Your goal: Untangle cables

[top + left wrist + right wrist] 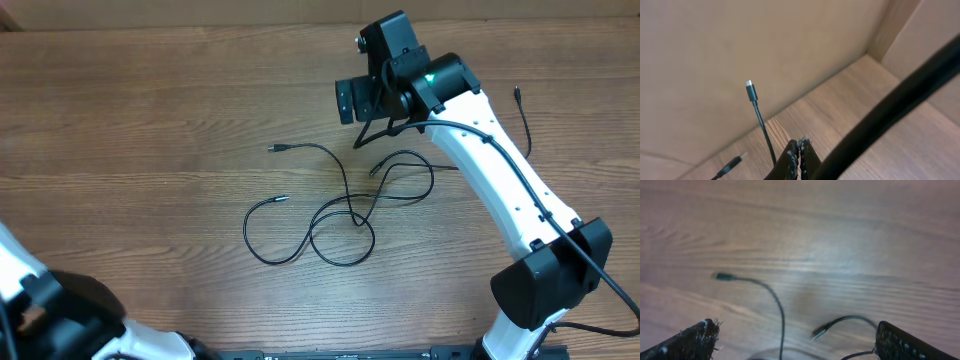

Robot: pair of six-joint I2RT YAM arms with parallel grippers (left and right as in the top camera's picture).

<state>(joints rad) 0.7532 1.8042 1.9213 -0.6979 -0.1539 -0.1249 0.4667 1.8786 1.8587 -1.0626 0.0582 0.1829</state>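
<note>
You are looking down on a broad wooden table (130, 120), matte and flat, its brown grain running side to side. The white right arm (500, 190), with its black joints, is extending from the near right corner toward the far middle. The left arm (60, 310) is moving fast at the near left corner, well apart from the tangle. In the left wrist view a plain cardboard wall (715, 50) is standing behind the table, and a thick black wire (890, 115) is cutting across the right side, blocking part of that view.

The cables (340, 215) are lying mid-table as thin, glossy black cords, looping and crossing over one another. The end of one cable (524, 120) is curving out beyond the right arm.

The right gripper (800, 345) is hanging over the far edge of the tangle with its fingers spread wide and holding nothing. One plug (722, 276) is lying ahead of its left finger, and a second plug (820, 330) between the fingers, nearer the right one.

The left gripper (799, 157) is showing its ridged fingers pressed together. A thin cord (761, 125) is running just beside them, but you cannot tell whether it is touching.
</note>
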